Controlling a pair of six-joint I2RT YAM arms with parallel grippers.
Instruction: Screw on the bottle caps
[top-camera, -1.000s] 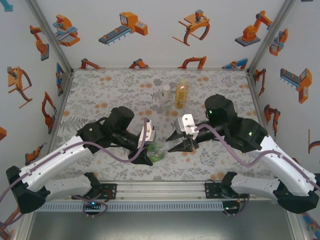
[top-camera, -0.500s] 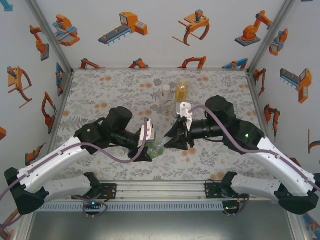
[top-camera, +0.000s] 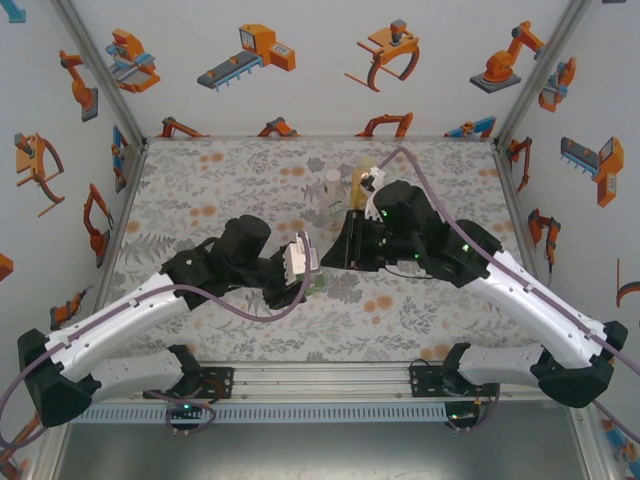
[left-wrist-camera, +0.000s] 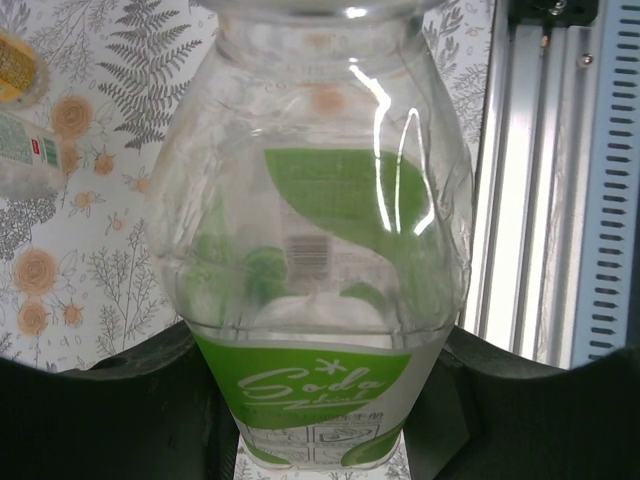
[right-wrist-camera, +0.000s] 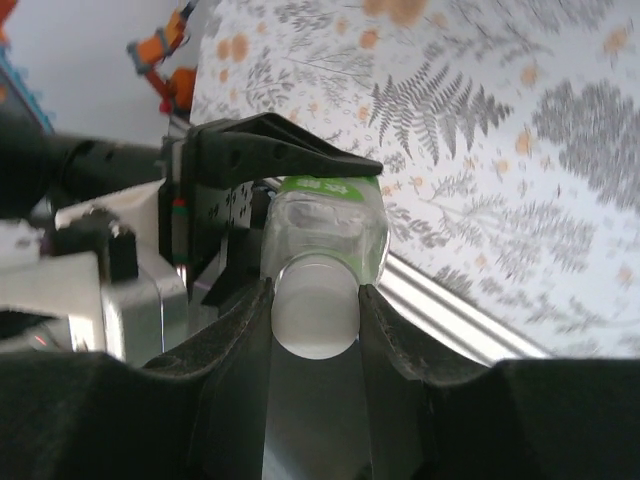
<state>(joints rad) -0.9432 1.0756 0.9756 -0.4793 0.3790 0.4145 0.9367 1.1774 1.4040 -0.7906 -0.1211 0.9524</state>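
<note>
My left gripper (left-wrist-camera: 320, 425) is shut on the lower body of the short green-tinted bottle (left-wrist-camera: 320, 230), which has a green "Soda" label. In the top view this bottle (top-camera: 319, 287) is held above the table's near middle by the left gripper (top-camera: 303, 283). My right gripper (right-wrist-camera: 315, 312) is shut on a pale round bottle cap (right-wrist-camera: 315, 300) that sits on the bottle's neck (right-wrist-camera: 325, 230). From above, the right gripper (top-camera: 335, 262) reaches in from the right and meets the bottle's top.
A clear bottle (top-camera: 332, 190) and an amber bottle (top-camera: 361, 186) stand at the back middle, partly behind the right arm. An aluminium rail (left-wrist-camera: 525, 200) runs along the near table edge. Patterned walls close in left, right and back.
The right arm has swung down and back, its wrist rolling while the fingers stay at the bottle's top. The left gripper has shifted slightly back with the bottle.
</note>
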